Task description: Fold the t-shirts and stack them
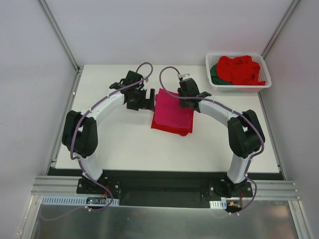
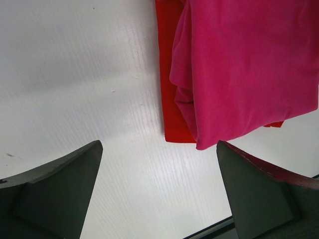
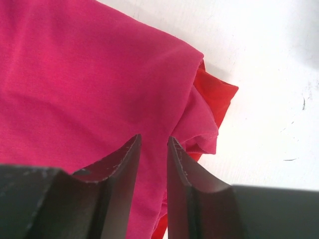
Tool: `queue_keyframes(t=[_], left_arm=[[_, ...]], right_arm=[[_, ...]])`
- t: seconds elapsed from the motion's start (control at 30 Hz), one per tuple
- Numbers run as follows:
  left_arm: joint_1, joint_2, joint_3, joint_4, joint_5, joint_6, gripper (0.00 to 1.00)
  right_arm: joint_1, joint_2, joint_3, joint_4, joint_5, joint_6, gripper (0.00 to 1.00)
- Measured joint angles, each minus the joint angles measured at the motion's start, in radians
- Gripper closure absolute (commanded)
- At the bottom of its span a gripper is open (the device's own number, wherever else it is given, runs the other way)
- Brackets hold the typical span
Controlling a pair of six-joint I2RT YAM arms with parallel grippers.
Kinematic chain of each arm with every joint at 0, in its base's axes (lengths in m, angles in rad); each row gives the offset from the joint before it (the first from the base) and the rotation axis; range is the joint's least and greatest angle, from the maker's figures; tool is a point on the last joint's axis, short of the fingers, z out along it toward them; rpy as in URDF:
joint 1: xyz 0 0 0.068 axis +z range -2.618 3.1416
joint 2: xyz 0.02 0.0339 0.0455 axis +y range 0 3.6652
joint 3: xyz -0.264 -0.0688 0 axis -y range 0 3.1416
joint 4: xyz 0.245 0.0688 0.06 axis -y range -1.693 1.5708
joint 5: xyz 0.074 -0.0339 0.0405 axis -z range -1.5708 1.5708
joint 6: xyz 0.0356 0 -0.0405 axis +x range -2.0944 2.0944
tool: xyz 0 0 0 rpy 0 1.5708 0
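Left gripper [image 2: 159, 145] gapes wide beside pink shirt [image 2: 244, 64] (stacked on red shirt [image 2: 169, 99]); right gripper [image 3: 154, 139] narrowed over it, grip unclear.

Bright even overhead light, soft shadows, sharp focus

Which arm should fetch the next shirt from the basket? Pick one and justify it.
Right, probably. The basket sits far right, nearest the right gripper; the left gripper, open, hangs left of the pink shirt, farther off.
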Motion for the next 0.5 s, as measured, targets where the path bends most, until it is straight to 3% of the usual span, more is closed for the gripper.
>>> queue_keyframes(t=[0.5], left_arm=[[-0.006,0.0,-0.003,0.0,0.0,0.0,0.01]], right_arm=[[0.005,0.007,0.011,-0.024,0.035,-0.01,0.7]])
